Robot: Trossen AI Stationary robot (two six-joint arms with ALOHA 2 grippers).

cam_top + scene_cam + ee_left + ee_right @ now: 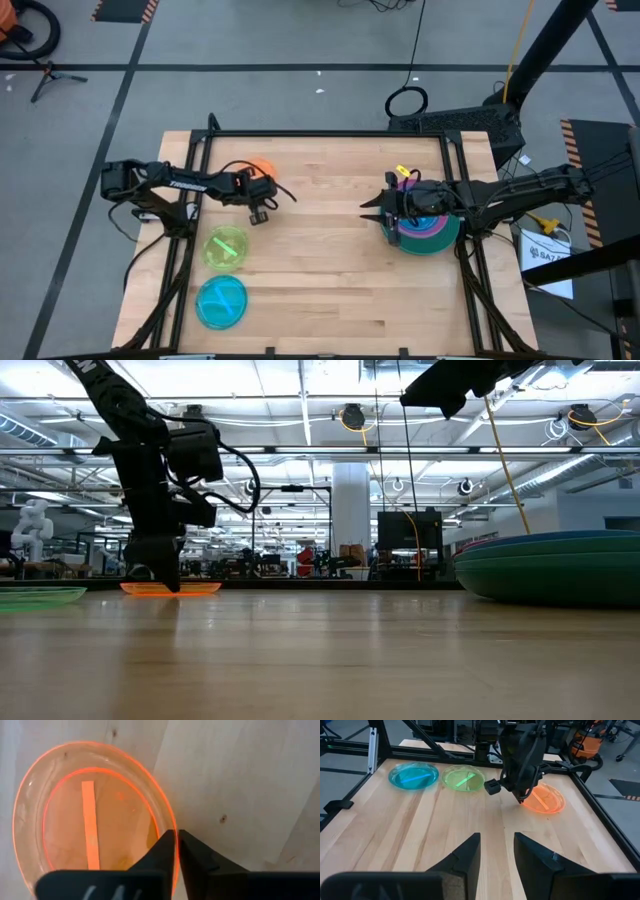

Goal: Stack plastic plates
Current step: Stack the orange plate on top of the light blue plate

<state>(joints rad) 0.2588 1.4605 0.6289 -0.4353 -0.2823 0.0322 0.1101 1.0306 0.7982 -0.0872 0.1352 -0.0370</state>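
Observation:
A small orange plate (262,166) lies flat on the table toward its far left; my left gripper (176,845) stands over the plate's near edge, shut on it. A lime plate (226,247) and a cyan plate (221,302) lie nearer the front left. A stack of plates (432,232), teal at the bottom with magenta and blue above, rests at the right and shows in the low view as teal and dark green rims (555,565). My right gripper (496,851) is open and level, just left of the stack, touching nothing. My left gripper holds the orange plate by its rim (169,822), on the side toward the table's near edge. It is pinched between the two fingers, one inside the rim and one outside. The fingers come from above, pointing down. The plate (170,588) lies on the table.
Bare wooden tabletop (320,260) lies between the left plates and the stack. A black frame rail (330,134) runs along the far edge, with side rails left and right. A small yellow thing (402,172) is on my right gripper's cable.

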